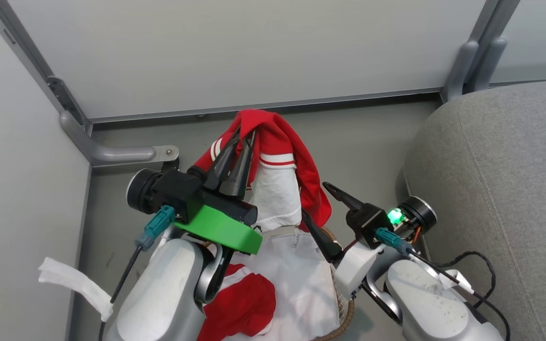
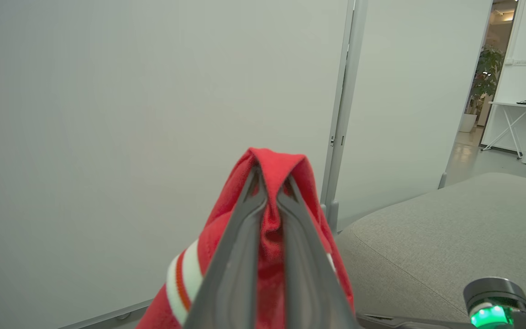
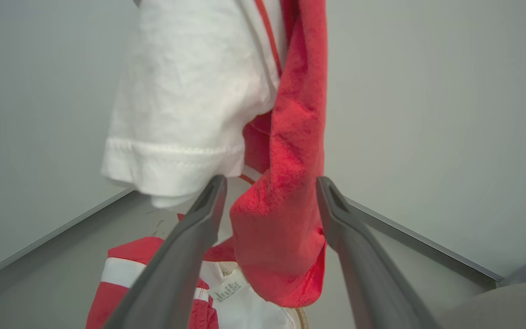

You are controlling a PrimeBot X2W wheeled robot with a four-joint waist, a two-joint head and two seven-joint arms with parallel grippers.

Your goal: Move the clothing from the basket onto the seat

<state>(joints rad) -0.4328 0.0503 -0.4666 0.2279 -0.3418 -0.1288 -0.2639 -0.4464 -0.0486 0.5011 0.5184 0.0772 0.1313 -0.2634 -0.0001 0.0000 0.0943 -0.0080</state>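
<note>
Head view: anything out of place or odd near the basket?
One oddity: a white strip sticks out by the left arm's cable, at lower left; whether it is tape or cloth I can't tell. Otherwise nothing spilled: the clothing hangs from the left hand above the basket.

A red and white garment [image 1: 277, 142] hangs bunched, raised above the brown-rimmed basket [image 1: 345, 318], where another red, white-banded garment [image 1: 244, 303] lies crumpled. The grey seat [image 1: 500, 166] sits to the basket's right.
</note>
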